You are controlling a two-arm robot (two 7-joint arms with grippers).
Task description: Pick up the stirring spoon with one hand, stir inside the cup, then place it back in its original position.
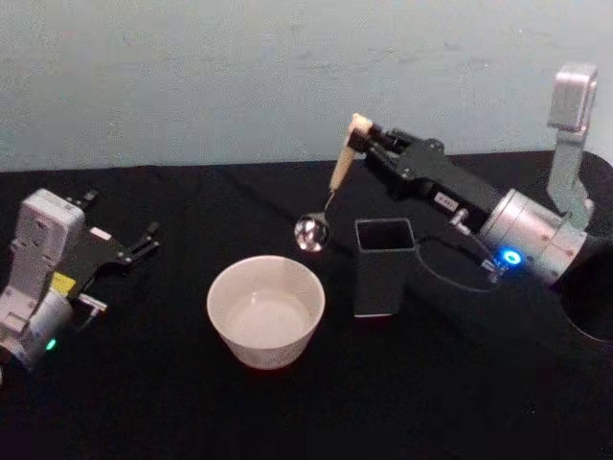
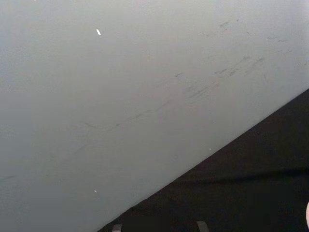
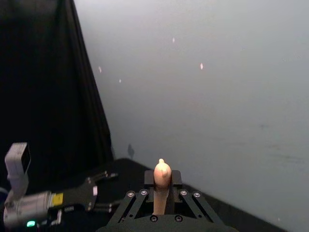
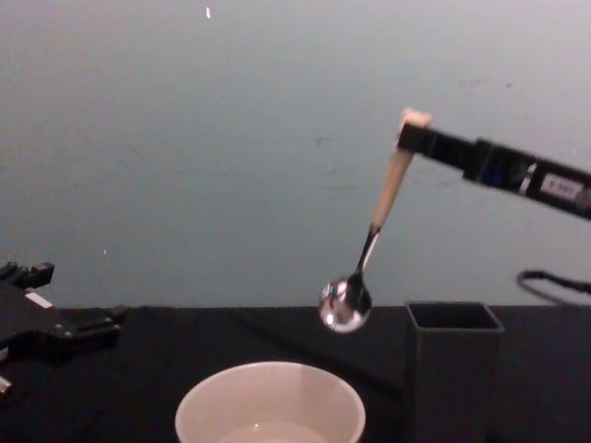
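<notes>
Aloft near the cup (image 1: 263, 353), the stirring spoon (image 1: 338, 176) hangs pinched by fingers of the right gripper (image 1: 363, 135); left gripper (image 1: 147, 241) parked, fingers spread.

- You have one stirring spoon (image 1: 339, 171), upper middle of the head view.
- One cup (image 1: 265, 311), lower centre.
- One dark square holder (image 1: 384, 266), just right of centre.
- Two grippers: left gripper (image 1: 151, 240) at mid-left, right gripper (image 1: 360, 140) upper right.

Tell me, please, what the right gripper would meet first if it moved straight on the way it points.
Most likely the wall. The right gripper, shut on the spoon, faces it in its wrist view with nothing between. The left gripper lies off that line. Depth is unclear.
</notes>
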